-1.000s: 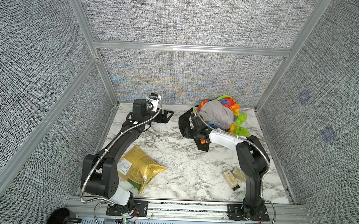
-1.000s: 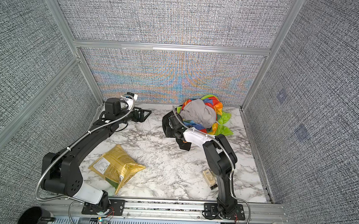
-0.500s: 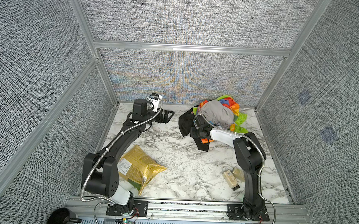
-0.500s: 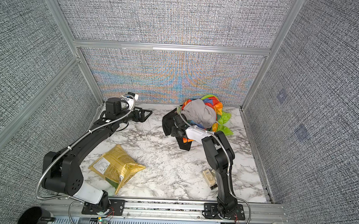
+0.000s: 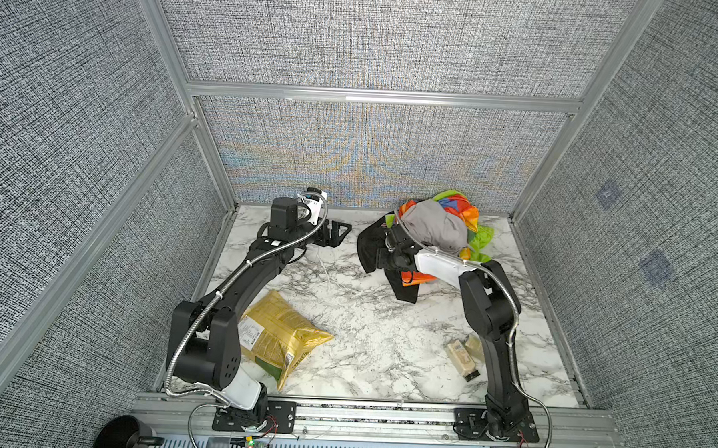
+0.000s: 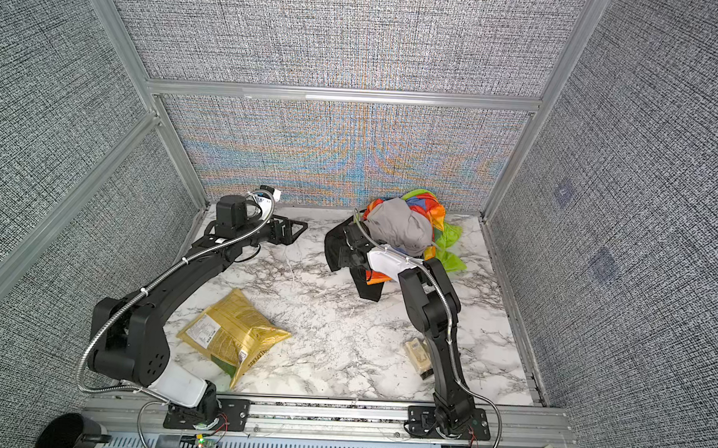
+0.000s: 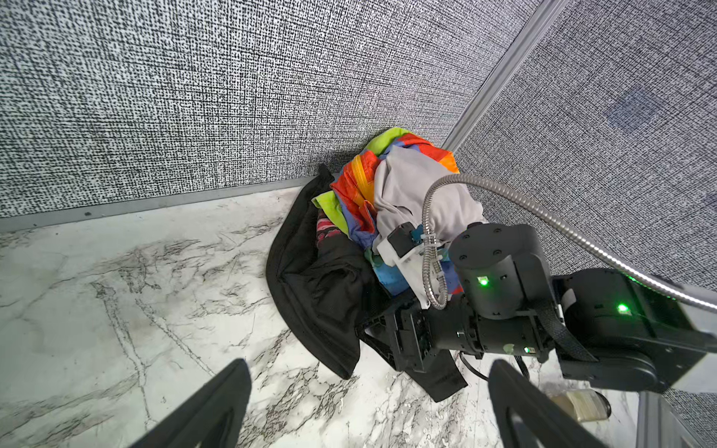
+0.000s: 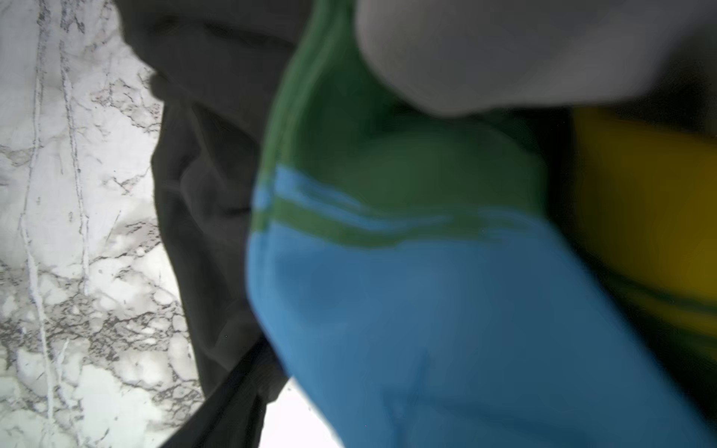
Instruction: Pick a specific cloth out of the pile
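Observation:
The pile (image 5: 436,228) (image 6: 403,231) sits in the back right corner, with grey cloth on top of rainbow-striped and lime green pieces. The cloth (image 7: 322,294), black with a red print (image 7: 326,232), spills from the pile's left side in both top views (image 5: 368,250) (image 6: 333,249). My right gripper (image 5: 383,255) (image 6: 345,253) (image 7: 368,329) is pressed against this black fabric under the pile. Its jaws show side-on and their gap is hidden. In the right wrist view, blurred blue and green cloth (image 8: 426,310) fills the middle of the frame. My left gripper (image 5: 340,234) (image 6: 296,232) (image 7: 368,366) hangs open and empty left of the pile.
A gold bag (image 5: 281,338) (image 6: 236,336) lies at the front left of the marble table (image 5: 365,317). A small pale bottle (image 5: 462,356) (image 6: 418,354) lies by the right arm's base. Textured walls close the back and both sides.
My right arm's elbow has swung back toward the pile and the wrist has pushed slightly further in under it. The left arm has stayed where it was.

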`<action>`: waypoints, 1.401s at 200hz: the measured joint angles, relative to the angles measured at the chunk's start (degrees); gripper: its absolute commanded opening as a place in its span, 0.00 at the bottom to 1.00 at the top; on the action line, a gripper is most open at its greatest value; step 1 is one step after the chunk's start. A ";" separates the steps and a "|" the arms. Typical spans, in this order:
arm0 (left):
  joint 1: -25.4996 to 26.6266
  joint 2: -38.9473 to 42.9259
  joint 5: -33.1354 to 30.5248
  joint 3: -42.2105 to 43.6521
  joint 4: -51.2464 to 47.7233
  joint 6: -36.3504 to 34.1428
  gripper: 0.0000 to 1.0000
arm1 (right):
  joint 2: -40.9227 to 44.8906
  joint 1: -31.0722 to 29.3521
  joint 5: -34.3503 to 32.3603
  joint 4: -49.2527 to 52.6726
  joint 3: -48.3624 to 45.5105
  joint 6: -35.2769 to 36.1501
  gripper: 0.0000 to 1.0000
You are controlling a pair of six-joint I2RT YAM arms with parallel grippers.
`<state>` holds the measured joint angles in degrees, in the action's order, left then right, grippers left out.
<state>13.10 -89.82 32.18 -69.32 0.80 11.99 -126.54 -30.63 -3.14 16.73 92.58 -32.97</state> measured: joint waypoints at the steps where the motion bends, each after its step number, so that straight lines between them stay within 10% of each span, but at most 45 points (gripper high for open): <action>1: 0.02 0.00 0.00 0.00 0.00 0.00 0.99 | -0.09 0.00 0.00 0.09 0.13 0.00 0.66; 81: 0.98 0.13 -0.07 -0.02 -0.37 -0.02 0.99 | -2.10 -0.81 -2.95 1.18 1.38 -0.44 0.06; 280: 0.74 1.38 -0.44 -1.03 -1.88 0.24 0.99 | 30.40 -6.58 -3.04 -4.31 -18.84 3.74 0.01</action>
<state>13.85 -88.44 31.75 -70.35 -1.08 12.23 -96.14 -37.21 -6.17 12.43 73.73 -29.23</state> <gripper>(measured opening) 0.987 0.076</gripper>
